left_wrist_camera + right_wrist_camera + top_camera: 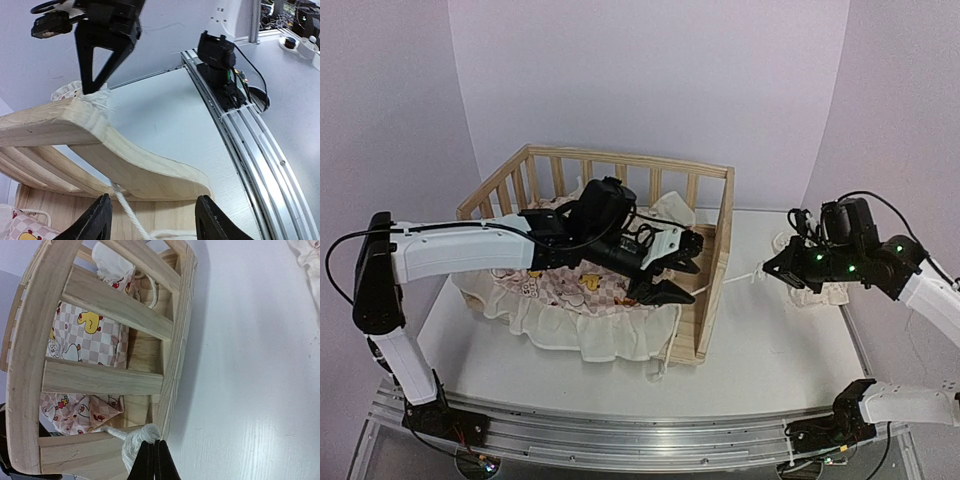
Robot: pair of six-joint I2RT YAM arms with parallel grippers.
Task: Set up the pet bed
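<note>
Gripping a white cord point(134, 444), the right fingers point(152, 462) are pressed together with no gap between the tips. From above, these fingers point(770, 268) sit at 3 o'clock of the bed point(620, 158), near it but apart. The cord point(740, 277) runs from them to the bed's 3 o'clock side panel. In the left wrist view the same fingers point(94, 75) point down at the frayed cord on the top edge of that panel point(75, 125).

The left fingers point(100, 222) stand apart and hold nothing. The cord point(125, 205) passes through the gap between them, and no contact with either pad is visible. From above, the left fingers point(670, 294) are inside the bed at its 3 to 4 o'clock portion, just beside the side panel and above the cushion point(560, 290).

The bed stands on the desk point(770, 340), toward 10 o'clock of the desk's centre. Slatted rails close its 9, 12 and 3 o'clock sides, and the 6 o'clock side is open.

The cushion is pink-checked with yellow ducks point(85, 340) and lies on the bed floor. Its white frill spills over the 6 o'clock edge onto the desk.

A white cloth point(810, 292) lies on the desk at 3 o'clock, under the right arm.
</note>
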